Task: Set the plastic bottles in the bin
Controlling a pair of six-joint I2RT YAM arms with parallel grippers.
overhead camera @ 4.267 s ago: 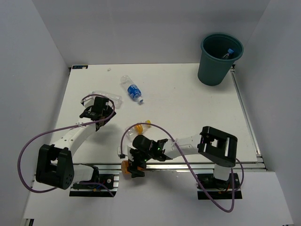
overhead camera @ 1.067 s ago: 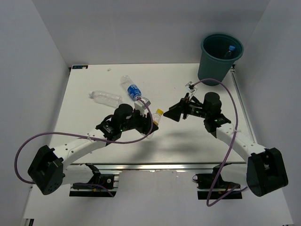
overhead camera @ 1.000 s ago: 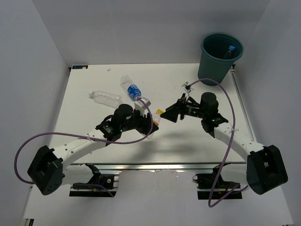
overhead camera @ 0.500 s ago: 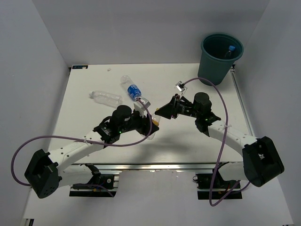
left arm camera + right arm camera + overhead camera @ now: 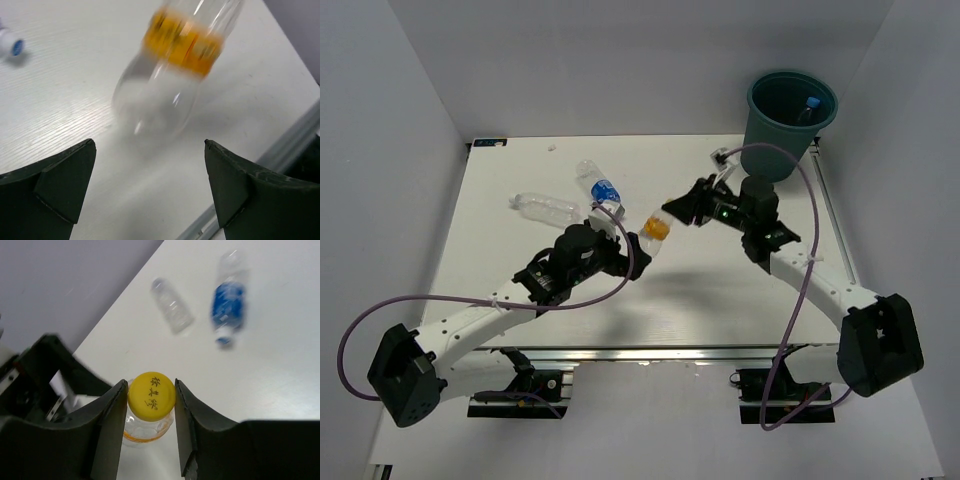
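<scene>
— Right wrist view: pinching the yellow cap (image 5: 151,396) squarely between both fingers of the right gripper (image 5: 150,387), clamped on it from either side, with the orange-labelled bottle (image 5: 148,430) hanging below.

— Confirming from the top external view: holding that bottle up off the table (image 5: 720,290), out between the two arms, well apart from the bin (image 5: 772,150).

— Gripping by the cap, probably, to leave the body free for a clean drop past the rim.

— Checking the left wrist view now: spreading the left gripper (image 5: 150,170) wide, fingers (image 5: 65,175) touching nothing, with the bottle's rounded base floating just ahead of them.

— Reading that as a hand-over, then: passing from the arm far from the bin to the one nearer it, sparing a long reach across.

— Noting two more lying on the table, toward the far left: a blue-labelled bottle (image 5: 603,192) and a plain clear bottle (image 5: 545,207), near each other, neither being touched.

— And spotting a blue cap (image 5: 810,103) down inside the bin, so counting at least one as delivered. Not finding the other orange ones from any view.

— Expecting a swing back toward the far right corner next, carrying high enough to clear the bin's rim.

— Worrying about that narrow hold, though: risking a slip or a swinging bottle with only the cap pinched.
</scene>
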